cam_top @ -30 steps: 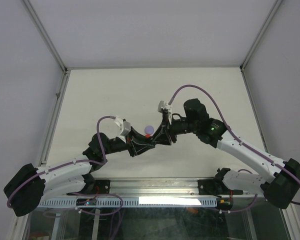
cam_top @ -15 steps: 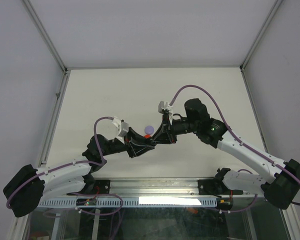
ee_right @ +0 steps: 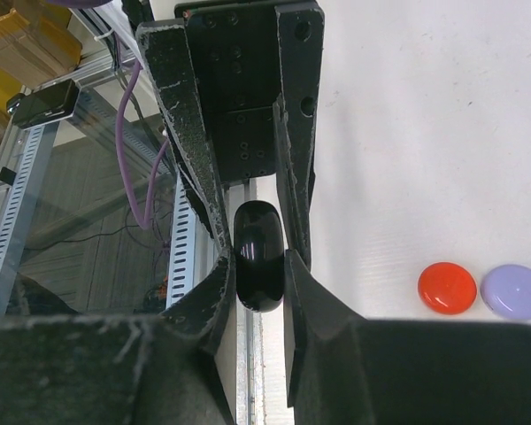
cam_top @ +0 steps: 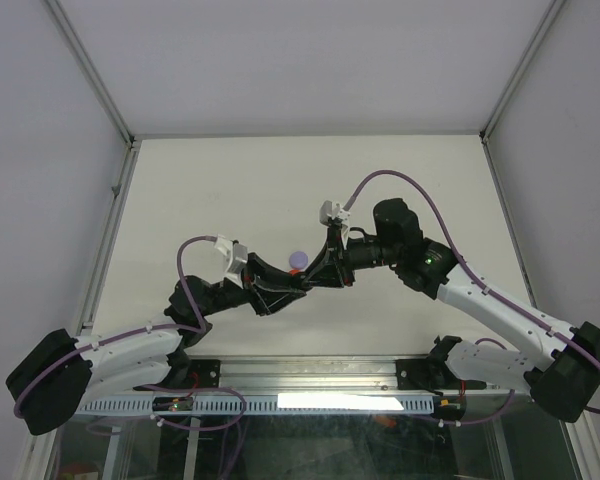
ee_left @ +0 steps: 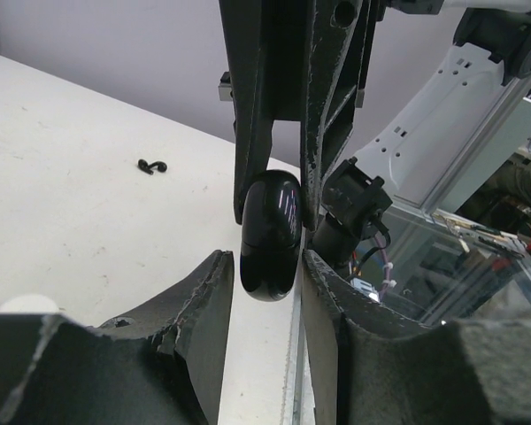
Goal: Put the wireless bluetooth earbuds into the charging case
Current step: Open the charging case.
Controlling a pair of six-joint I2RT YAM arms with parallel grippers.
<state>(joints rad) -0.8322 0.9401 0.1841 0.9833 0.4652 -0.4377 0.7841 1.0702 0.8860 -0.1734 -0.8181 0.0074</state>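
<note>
A glossy black charging case (ee_left: 268, 212), lid closed, hangs in the air between both grippers over the table's middle. My right gripper (ee_right: 258, 270) is shut on the charging case (ee_right: 258, 239), its pads pressing both sides. My left gripper (ee_left: 264, 266) faces it from the other end, and its jaws stand slightly apart with a gap to the case on one side. In the top view the two grippers meet, left gripper (cam_top: 292, 287) against right gripper (cam_top: 312, 279), and hide the case. One small black earbud (ee_left: 152, 166) lies on the table beyond.
A red disc (ee_right: 447, 288) and a purple disc (ee_right: 514, 291) lie side by side on the white table. The purple disc (cam_top: 298, 258) sits just behind the meeting grippers. The metal rail (cam_top: 310, 375) runs along the near edge.
My right gripper has closed on the case. The left jaws have since parted a little from it. The left wrist has shifted slightly to the left.
</note>
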